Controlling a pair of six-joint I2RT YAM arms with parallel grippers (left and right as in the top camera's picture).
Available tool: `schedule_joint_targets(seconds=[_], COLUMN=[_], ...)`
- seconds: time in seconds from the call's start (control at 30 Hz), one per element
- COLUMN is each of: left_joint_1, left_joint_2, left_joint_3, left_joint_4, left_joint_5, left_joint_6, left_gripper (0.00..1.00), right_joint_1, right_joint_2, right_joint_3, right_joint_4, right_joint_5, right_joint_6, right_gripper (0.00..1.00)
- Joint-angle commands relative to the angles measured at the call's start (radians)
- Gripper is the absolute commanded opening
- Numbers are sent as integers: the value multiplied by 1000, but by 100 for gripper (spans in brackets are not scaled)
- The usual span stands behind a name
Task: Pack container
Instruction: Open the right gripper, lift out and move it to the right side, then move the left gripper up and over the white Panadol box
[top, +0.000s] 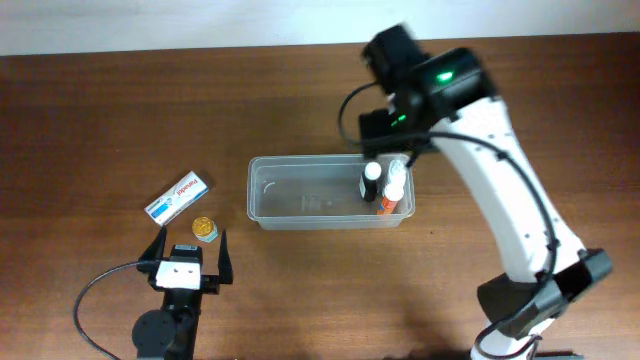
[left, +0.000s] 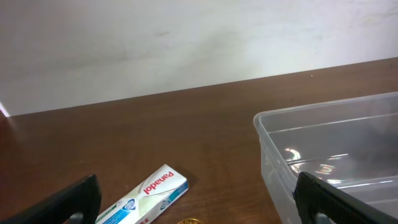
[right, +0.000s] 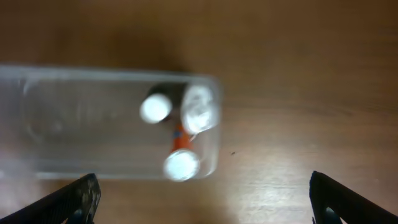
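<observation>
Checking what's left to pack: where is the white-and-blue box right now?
Overhead view: the box lies on the table left of the container, beside a small round gold item.

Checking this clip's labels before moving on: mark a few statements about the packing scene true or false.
1. Three small bottles are in the container. True.
2. The Panadol box lies inside the container. False: it lies on the table, outside the container.
3. The right gripper is shut on a bottle. False: it is open above the container, holding nothing.
4. The left gripper is open and empty. True.
</observation>
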Motion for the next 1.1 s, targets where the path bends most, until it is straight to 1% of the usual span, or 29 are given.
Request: schedule_joint_targets(seconds=[0.0, 0.3, 0.53, 0.7, 0.8, 0.83, 0.9, 0.97, 1.0, 1.07], left_joint_1=[5, 5, 5, 5, 5, 4, 5, 5, 5, 7], left_joint_2=[-5, -5, -5, -5, -5, -5, -5, 2, 14, 64], left_joint_3=[-8, -8, -8, -7, -7, 0, 30, 84, 129, 248], left_joint_4=[2, 2, 2, 23, 139, 242, 272, 219, 163, 48], left_joint_5=[0, 0, 0, 7, -19, -5, 20, 19, 19, 2], left_joint_6=[16, 16, 16, 17, 16, 16, 6, -56, -80, -57], left_gripper=[99, 99, 99, 99, 99, 99, 99, 99, 99, 100], right_joint_1=[-120, -474, -667, -739, -761, -766, -765, -764, -764, -764], right_joint_2=[-19, -19, -18, -18, -18, -18, -18, -18, -18, -18], right_joint_3=[60, 60, 60, 60, 60, 60, 60, 60, 60, 60], right_joint_4=[-24, -82, -78, -78, -78, -78, -78, -78, -78, -78], right_joint_5=[43, -2, -4, -4, -4, -4, -4, -4, -4, -4], right_joint_6=[24, 23, 23, 23, 23, 23, 23, 23, 23, 23], right_gripper=[99, 98, 99, 99, 98, 99, 99, 98, 98, 98])
